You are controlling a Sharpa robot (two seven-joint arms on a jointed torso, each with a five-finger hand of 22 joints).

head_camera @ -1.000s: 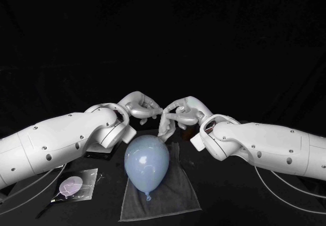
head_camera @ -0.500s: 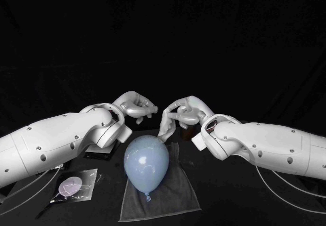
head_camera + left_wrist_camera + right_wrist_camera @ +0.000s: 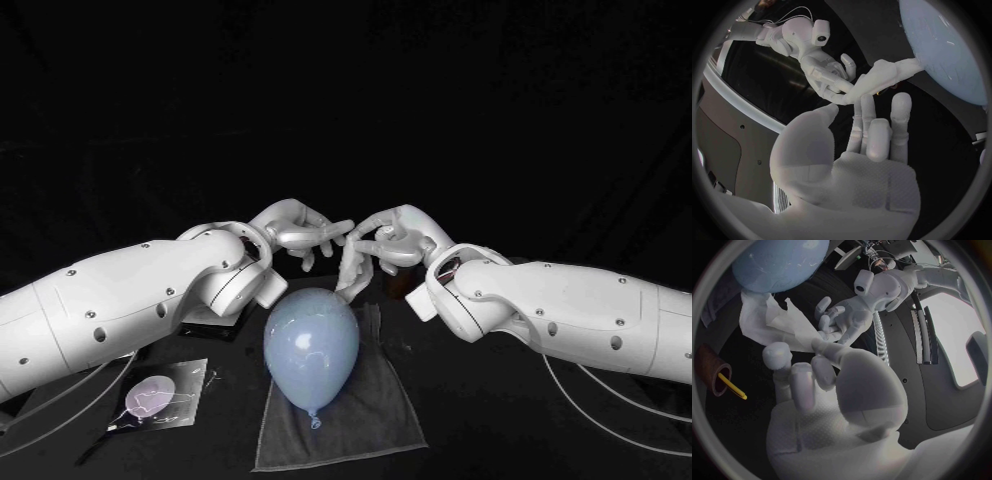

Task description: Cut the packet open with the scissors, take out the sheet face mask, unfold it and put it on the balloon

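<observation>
A pale blue balloon lies on a grey cloth at the table's middle, knot toward me. Just behind it my right hand pinches the white sheet mask, which hangs as a folded strip down to the balloon's far end. My left hand faces it with fingers spread, its fingertips reaching the mask close to the right hand's grip; its thumb stays apart. From the right wrist the mask spreads crumpled between both hands, below the balloon.
The dark cut packet lies flat at the front left, under my left arm. A brown cup holding a yellow-handled tool stands near the right hand. Both white forearms flank the balloon closely.
My left hand drew back to the left half a second ago and has now come back to the right hand and the mask. The balloon and the right hand stayed put.
</observation>
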